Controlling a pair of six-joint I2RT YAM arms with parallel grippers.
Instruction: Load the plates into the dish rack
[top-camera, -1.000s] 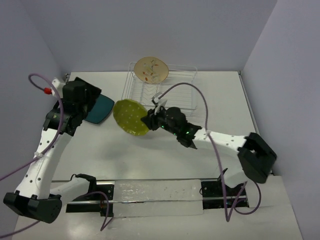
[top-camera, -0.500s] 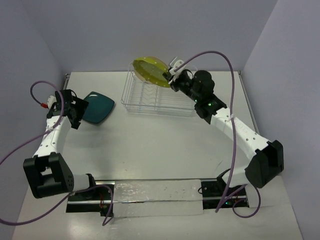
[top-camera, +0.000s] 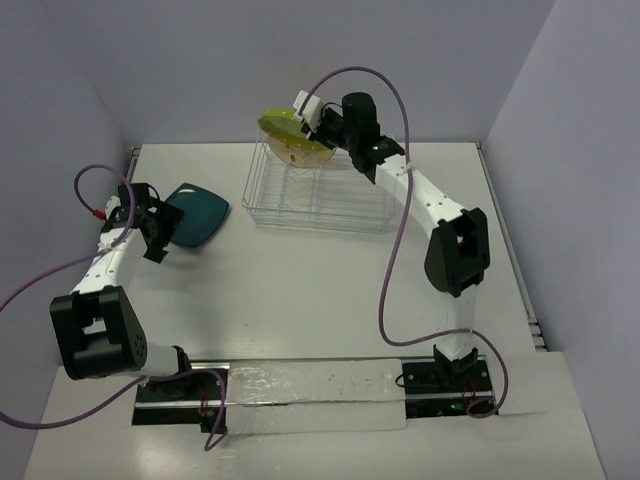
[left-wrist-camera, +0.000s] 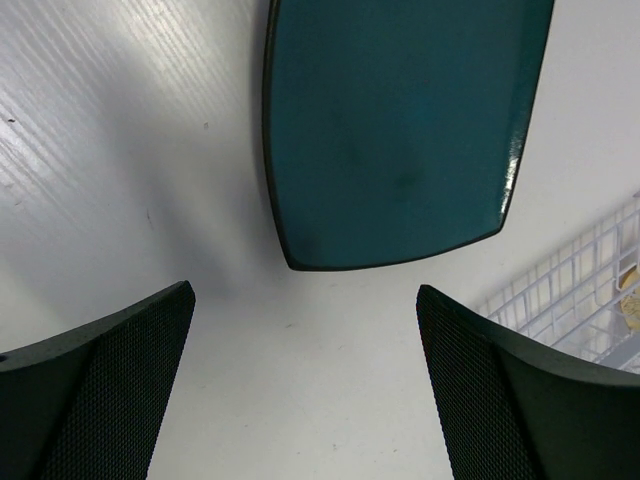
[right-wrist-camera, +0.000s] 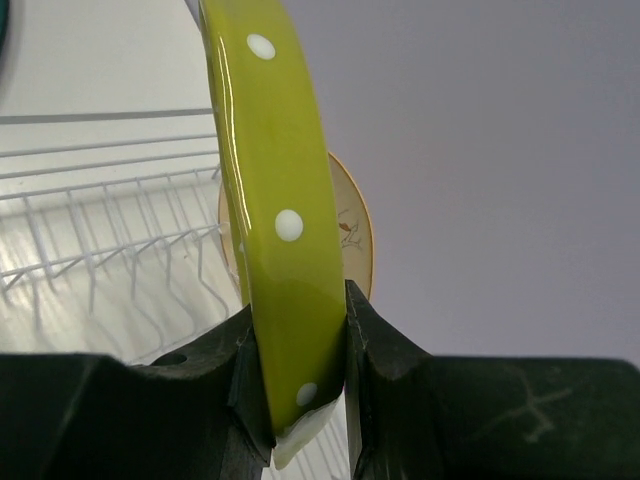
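Note:
My right gripper (top-camera: 318, 128) is shut on the rim of the lime-green plate (top-camera: 282, 128) with white dots and holds it on edge over the far left end of the dish rack (top-camera: 330, 205). The green plate (right-wrist-camera: 275, 210) fills the right wrist view, with the beige floral plate (right-wrist-camera: 355, 240) just behind it. The beige plate (top-camera: 300, 153) stands upright in the rack. The dark teal rounded-square plate (top-camera: 197, 215) lies flat on the table left of the rack. My left gripper (top-camera: 160, 230) is open just beside its near left edge; the teal plate (left-wrist-camera: 400, 130) lies ahead of the spread fingers.
The wire rack (right-wrist-camera: 110, 250) stands at the back middle of the white table (top-camera: 330, 290); a corner of the rack also shows in the left wrist view (left-wrist-camera: 570, 300). Grey walls close in behind and on both sides. A clear strip (top-camera: 315, 390) lies along the near edge.
My right arm has swung the green plate from mid-table up to the rack's far left end, beside the beige plate. My left arm has drawn back and lowered by the teal plate.

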